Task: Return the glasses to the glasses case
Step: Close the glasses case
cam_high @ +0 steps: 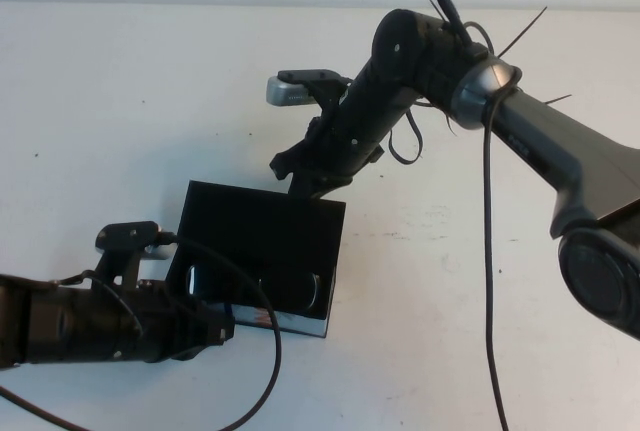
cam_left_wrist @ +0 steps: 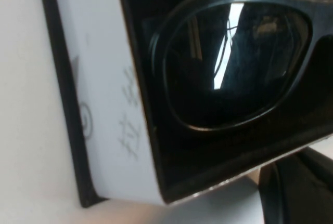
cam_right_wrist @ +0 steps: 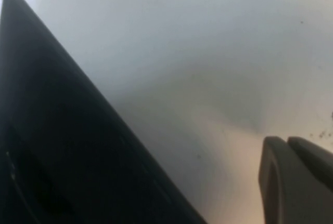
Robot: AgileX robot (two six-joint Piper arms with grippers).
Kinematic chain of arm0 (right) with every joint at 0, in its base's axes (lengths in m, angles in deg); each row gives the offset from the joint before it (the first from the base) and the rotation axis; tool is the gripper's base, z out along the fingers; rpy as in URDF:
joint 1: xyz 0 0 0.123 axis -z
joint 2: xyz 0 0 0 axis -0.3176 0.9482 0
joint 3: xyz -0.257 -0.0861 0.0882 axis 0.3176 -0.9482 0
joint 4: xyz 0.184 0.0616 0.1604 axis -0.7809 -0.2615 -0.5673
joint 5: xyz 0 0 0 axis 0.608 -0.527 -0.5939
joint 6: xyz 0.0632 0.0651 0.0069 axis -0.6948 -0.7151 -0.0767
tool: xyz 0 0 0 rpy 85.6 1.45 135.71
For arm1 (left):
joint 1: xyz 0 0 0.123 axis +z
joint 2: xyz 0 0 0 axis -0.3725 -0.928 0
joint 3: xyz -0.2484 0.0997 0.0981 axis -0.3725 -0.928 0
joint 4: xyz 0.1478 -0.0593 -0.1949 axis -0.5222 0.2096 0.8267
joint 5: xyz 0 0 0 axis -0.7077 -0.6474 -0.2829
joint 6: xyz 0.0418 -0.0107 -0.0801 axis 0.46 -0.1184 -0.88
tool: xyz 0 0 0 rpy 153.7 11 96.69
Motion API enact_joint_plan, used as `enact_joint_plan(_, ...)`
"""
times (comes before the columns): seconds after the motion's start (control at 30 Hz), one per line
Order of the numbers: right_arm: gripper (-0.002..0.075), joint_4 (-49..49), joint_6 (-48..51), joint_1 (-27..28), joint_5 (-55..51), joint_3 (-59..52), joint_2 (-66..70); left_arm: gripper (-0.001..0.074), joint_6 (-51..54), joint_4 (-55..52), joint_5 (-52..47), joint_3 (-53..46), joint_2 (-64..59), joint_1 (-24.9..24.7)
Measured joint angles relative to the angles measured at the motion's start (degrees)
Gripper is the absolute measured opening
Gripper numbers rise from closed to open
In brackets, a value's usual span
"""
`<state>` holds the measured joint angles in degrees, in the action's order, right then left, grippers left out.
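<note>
While glasses point(cam_high: 255, 289) lie inside glasses case point(cam_high: 262, 236), my left gripper point(cam_high: 215, 329) sits beside its front and my right gripper point(cam_high: 310, 183) behind its lid; grip states of both: cannot tell.

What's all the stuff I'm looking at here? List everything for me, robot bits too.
glasses: one pair, dark frame with shiny tinted lenses, lying inside the case.
glasses case: one, black box with a pale printed side, lid raised, near the middle of the table.
table: one, white, under everything.
cables: several, black, hanging along both arms.
left gripper: one, black, at the case's near left corner, beside the glasses.
right gripper: one, black, at the far edge of the raised lid.
</note>
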<state>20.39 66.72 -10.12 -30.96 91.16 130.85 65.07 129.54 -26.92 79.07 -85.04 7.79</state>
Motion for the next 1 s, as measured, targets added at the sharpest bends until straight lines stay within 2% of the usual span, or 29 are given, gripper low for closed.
enact_joint_plan(0.33, -0.0011, -1.2, -0.2, -2.7, 0.1, -1.0, -4.0, -0.0004, 0.0, 0.0, 0.3, 0.2, 0.0, 0.0)
enact_joint_plan(0.77, -0.0011, -1.8, 3.7, -6.5, 0.2, -20.0, -14.7, -0.0004, -0.4, 0.1, 1.4, 0.3, 0.1, 0.0)
enact_joint_plan(0.9, -0.0011, -1.9, 3.8, -8.5, 0.2, -21.3, -16.9, -0.0004, -5.6, -3.6, 4.5, 0.3, 2.4, 0.0)
enact_joint_plan(1.0, -0.0011, -1.9, 3.8, -9.5, 0.2, -22.5, -17.2, -0.0003, -15.8, -14.4, 7.4, 0.1, 5.7, 0.0)
